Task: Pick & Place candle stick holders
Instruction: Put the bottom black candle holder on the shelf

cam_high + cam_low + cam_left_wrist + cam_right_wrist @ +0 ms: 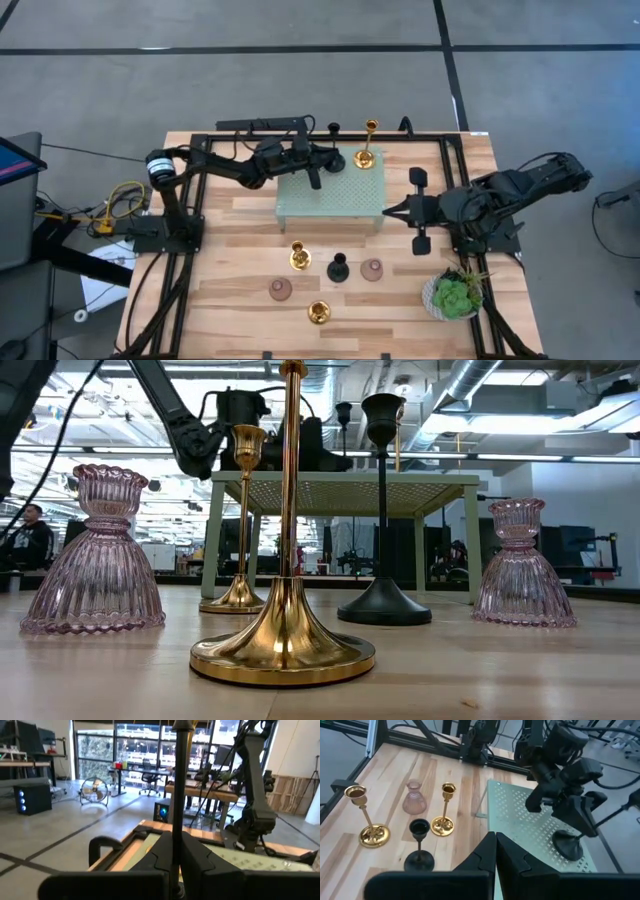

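My left gripper (316, 172) is over the pale green perforated platform (345, 195) and shut on a tall black candle holder (567, 846), whose top shows in the high view (333, 128). A gold holder (367, 155) stands on the platform's far right corner. On the wood table near the front stand two gold holders (299, 256) (318, 312), a black one (338, 268) and two pink glass ones (372, 268) (280, 289). My right gripper (386, 210) is shut and empty, just right of the platform. My left gripper pinches the black holder's slim stem (176, 820) between its two fingers, low on the stem, above the round base. The fingers come roughly level from the table's left and lie across the stem. The holder stands upright, its base (568, 847) on or just above the platform.
A green plant in a white pot (455, 295) stands at the table's near right. Black frame rails (200, 200) run along the table's edges. Bare wood lies between the platform and the row of holders.
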